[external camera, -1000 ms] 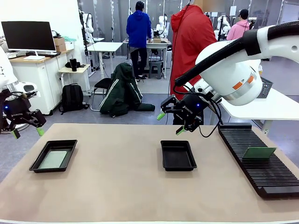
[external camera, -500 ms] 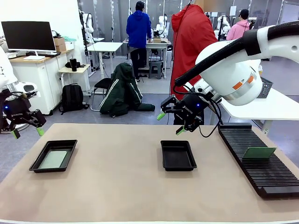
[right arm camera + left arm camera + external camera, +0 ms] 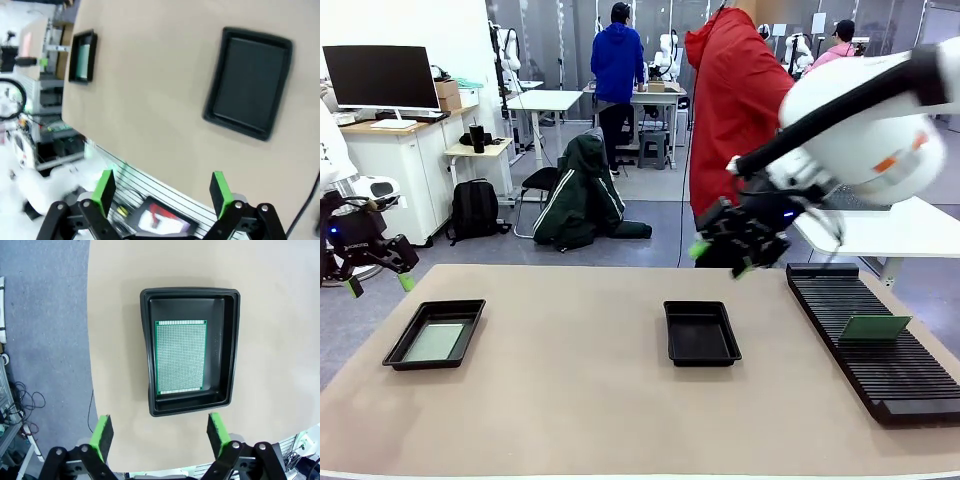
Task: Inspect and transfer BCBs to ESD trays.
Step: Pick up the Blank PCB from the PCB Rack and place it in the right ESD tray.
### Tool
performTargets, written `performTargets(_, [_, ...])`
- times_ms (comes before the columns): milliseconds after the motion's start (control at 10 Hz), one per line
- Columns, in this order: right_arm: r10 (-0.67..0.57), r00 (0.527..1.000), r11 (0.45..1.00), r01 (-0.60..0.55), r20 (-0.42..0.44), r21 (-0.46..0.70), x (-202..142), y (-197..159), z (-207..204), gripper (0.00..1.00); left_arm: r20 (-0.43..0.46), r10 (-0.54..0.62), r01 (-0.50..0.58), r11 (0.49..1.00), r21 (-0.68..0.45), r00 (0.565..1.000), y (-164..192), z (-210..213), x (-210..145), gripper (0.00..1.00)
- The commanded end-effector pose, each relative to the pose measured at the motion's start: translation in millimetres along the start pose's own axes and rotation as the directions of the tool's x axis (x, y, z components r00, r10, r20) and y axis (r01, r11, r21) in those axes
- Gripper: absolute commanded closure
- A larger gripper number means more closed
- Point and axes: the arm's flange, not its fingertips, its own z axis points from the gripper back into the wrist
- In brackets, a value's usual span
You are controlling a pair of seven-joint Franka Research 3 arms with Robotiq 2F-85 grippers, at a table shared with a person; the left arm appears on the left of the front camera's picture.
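Two black ESD trays lie on the tan table. The left tray (image 3: 400, 351) holds one green BCB (image 3: 433, 342), which lies flat inside the tray (image 3: 231, 350) as a perforated board (image 3: 180, 357) in the left wrist view. The middle tray (image 3: 701, 333) is empty, as is the same tray (image 3: 250, 82) in the right wrist view. Another BCB (image 3: 873, 327) stands on edge in the black slotted rack (image 3: 880, 375). My left gripper (image 3: 380, 285) (image 3: 160, 432) hovers open off the table's left edge. My right gripper (image 3: 718, 260) (image 3: 162, 192) hangs open above the table's far edge, right of the middle tray.
A person in a red jacket (image 3: 735, 100) stands just behind the table's far side, close to my right arm. The left tray with its board (image 3: 82, 56) lies far off in the right wrist view. Bare tabletop lies between the two trays and along the near edge.
My right arm has swung right, from above the middle tray's far end toward the rack, and is blurred. The left arm, trays and boards have not moved.
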Motion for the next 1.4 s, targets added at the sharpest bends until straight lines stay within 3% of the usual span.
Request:
performTargets(0, [0.217,0.976,0.975,-0.218,-0.016,-0.037,-29,-34,78,0.00,0.003,-0.005,0.005,1.000,0.002,1.000,1,-1,0,0.00])
performTargets(300, [0.464,0.881,0.864,-0.473,-0.091,-0.174,-52,-71,201,0.00,0.003,-0.005,0.005,1.000,0.002,1.000,1,-1,0,0.00])
performTargets(600, [0.698,0.676,0.644,-0.737,-0.235,-0.207,-70,-106,292,0.00,0.003,-0.005,0.005,1.000,0.002,1.000,1,-1,0,0.00])
performTargets(700, [0.757,0.597,0.566,-0.802,-0.266,-0.192,-74,-115,310,0.00,0.003,-0.005,0.005,1.000,0.002,1.000,1,-1,0,0.00])
performTargets(900, [0.865,0.386,0.359,-0.923,-0.322,-0.141,-78,-130,332,0.00,0.003,-0.005,0.005,1.000,0.002,1.000,1,-1,0,0.00])
performTargets(1000, [0.892,0.308,0.281,-0.951,-0.332,-0.129,-77,-133,337,0.00,0.003,-0.005,0.005,1.000,0.002,1.000,1,-1,0,0.00])
performTargets(1200, [0.903,0.195,0.181,-0.981,-0.383,-0.072,-75,-133,336,0.00,0.003,-0.005,0.005,1.000,0.002,1.000,1,-1,0,0.00])
performTargets(1300, [0.900,0.161,0.155,-0.987,-0.405,-0.049,-74,-131,335,0.00,0.003,-0.005,0.005,1.000,0.002,1.000,1,-1,0,0.00])
